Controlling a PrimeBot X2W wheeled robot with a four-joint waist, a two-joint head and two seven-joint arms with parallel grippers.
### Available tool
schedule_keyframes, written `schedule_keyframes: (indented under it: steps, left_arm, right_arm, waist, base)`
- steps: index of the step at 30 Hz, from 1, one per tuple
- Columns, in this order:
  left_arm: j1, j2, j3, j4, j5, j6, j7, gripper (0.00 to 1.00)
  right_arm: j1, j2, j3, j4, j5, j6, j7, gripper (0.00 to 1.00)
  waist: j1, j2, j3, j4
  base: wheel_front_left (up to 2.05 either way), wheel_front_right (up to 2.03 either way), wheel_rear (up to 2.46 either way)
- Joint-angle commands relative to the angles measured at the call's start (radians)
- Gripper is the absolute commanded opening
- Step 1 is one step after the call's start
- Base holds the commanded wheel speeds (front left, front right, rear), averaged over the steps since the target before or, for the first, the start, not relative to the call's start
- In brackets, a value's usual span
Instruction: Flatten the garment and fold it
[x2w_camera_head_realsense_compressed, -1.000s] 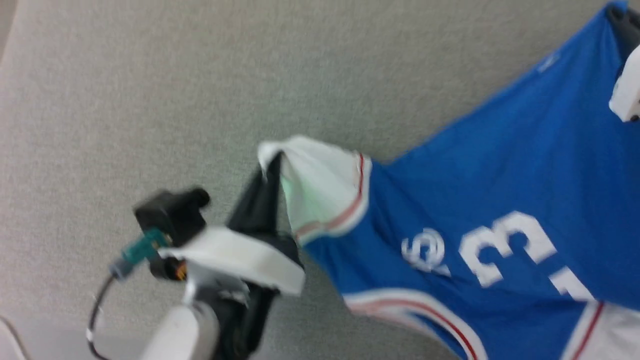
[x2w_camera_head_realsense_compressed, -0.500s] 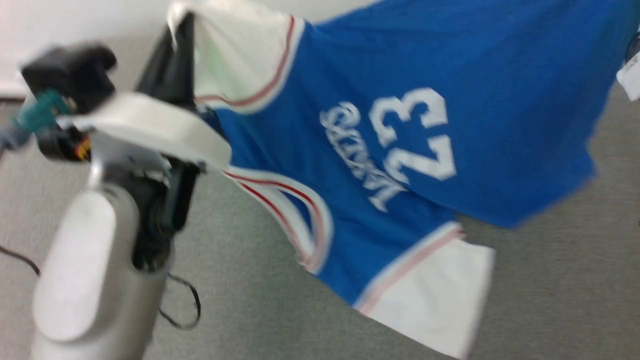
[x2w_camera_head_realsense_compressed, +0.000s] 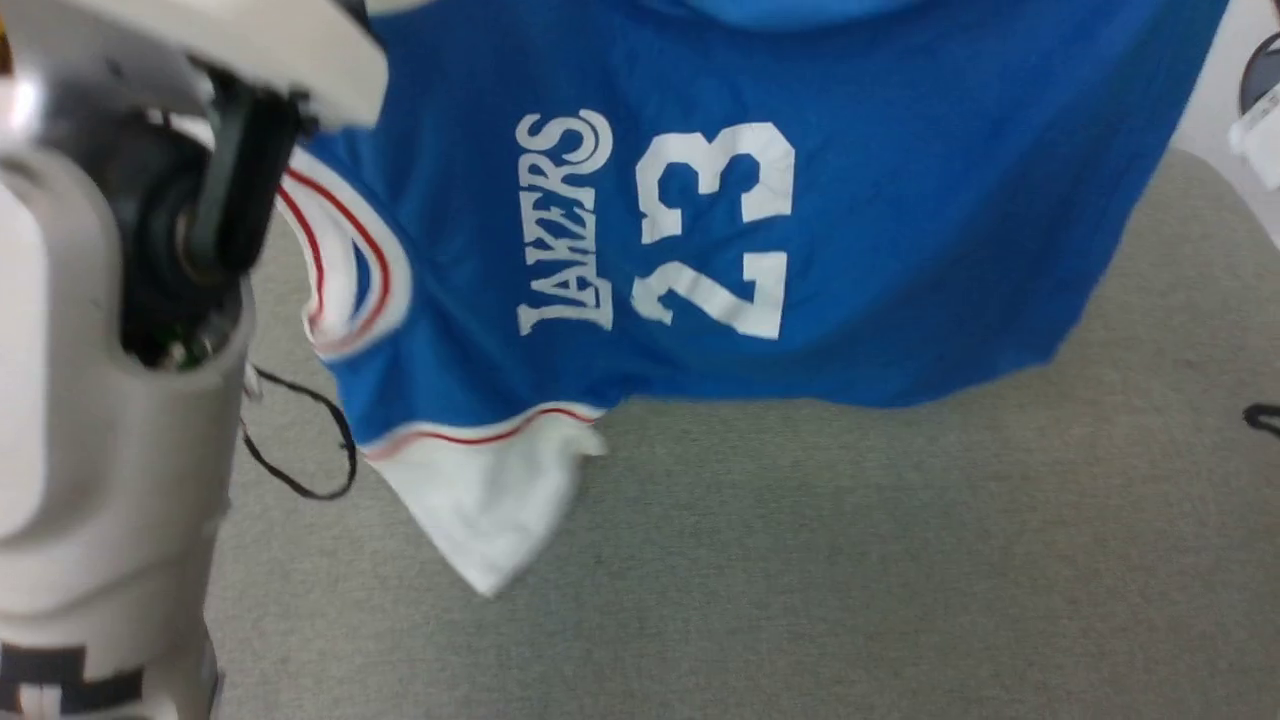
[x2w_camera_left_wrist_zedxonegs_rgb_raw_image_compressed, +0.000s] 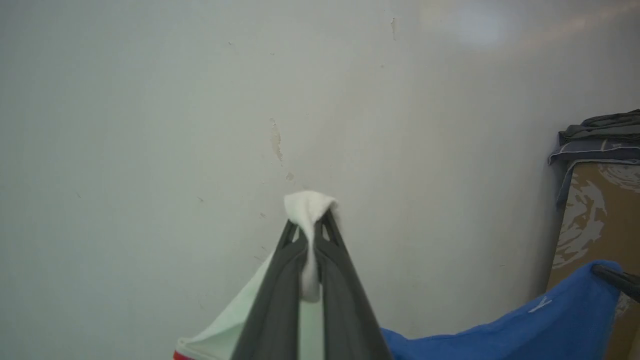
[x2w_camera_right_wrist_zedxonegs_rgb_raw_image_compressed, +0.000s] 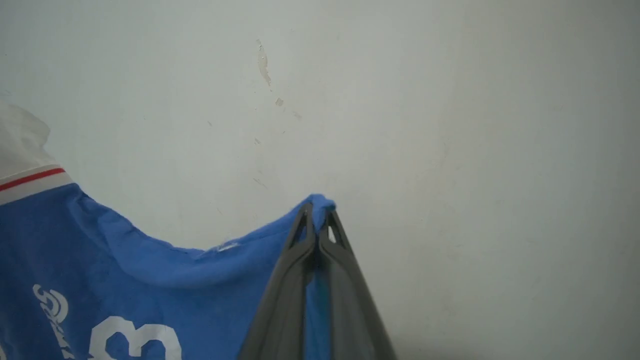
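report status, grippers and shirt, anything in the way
Left gripper shut on garment at white sleeve tip. Right gripper shut on its blue edge. Hangs spread between them, sideways, not flat. Black cable loops on grey surface below.

Pale scuffed wall (x2w_camera_left_wrist_zedxonegs_rgb_raw_image_compressed: 150, 100), brown cardboard box (x2w_camera_left_wrist_zedxonegs_rgb_raw_image_compressed: 595, 225) by the wall's right end, folded grey clothes (x2w_camera_left_wrist_zedxonegs_rgb_raw_image_compressed: 595, 137) against the wall atop that box, grey carpet (x2w_camera_head_realsense_compressed: 800, 550), black cable (x2w_camera_head_realsense_compressed: 349, 450) looped loose.

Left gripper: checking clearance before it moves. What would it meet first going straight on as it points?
Probably the pale wall; beyond the white sleeve pinched in the left gripper nothing else stands in line. Depth unclear.
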Motion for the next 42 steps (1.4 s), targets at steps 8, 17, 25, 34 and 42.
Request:
schedule_keyframes:
  steps: [8, 17, 25, 34, 42]
  left_arm:
    - [-0.178, -0.003, -0.038, 0.144, -0.026, 0.006, 0.169, 0.0]
    - [-0.562, -0.01, -0.077, 0.413, 0.141, 0.026, 0.072, 0.0]
    - [-0.853, -0.089, -0.066, 0.606, 0.223, 0.053, -0.237, 0.0]
    - [-0.843, -0.133, -0.079, 0.687, 0.195, -0.038, -0.509, 0.0]
    - [-0.632, -0.128, -0.102, 0.641, 0.139, -0.114, -0.575, 0.0]
  right_arm:
    - [-0.122, 0.032, -0.01, 0.046, 0.003, -0.001, 0.114, 0.0]
    - [-0.453, 0.011, 0.048, 0.3, -0.112, -0.001, 0.047, 0.0]
    - [-0.755, -0.031, 0.12, 0.528, -0.225, -0.001, -0.189, 0.0]
    - [-0.812, -0.145, 0.242, 0.689, -0.24, -0.001, -0.41, 0.0]
    - [-0.694, -0.193, 0.347, 0.731, -0.129, -0.001, -0.528, 0.0]
  waist:
    - [0.0003, 0.0, 0.113, -0.043]
    - [0.0003, 0.0, 0.387, -0.072]
    - [0.0003, 0.0, 0.549, -0.048]
    - [0.0003, 0.0, 0.663, 0.015]
    - [0.0003, 0.0, 0.624, 0.033]
  base:
    - [0.0, 0.0, 0.0]
    - [0.0, 0.0, 0.0]
    - [0.0, 0.0, 0.0]
    - [0.0, 0.0, 0.0]
    - [0.0, 0.0, 0.0]
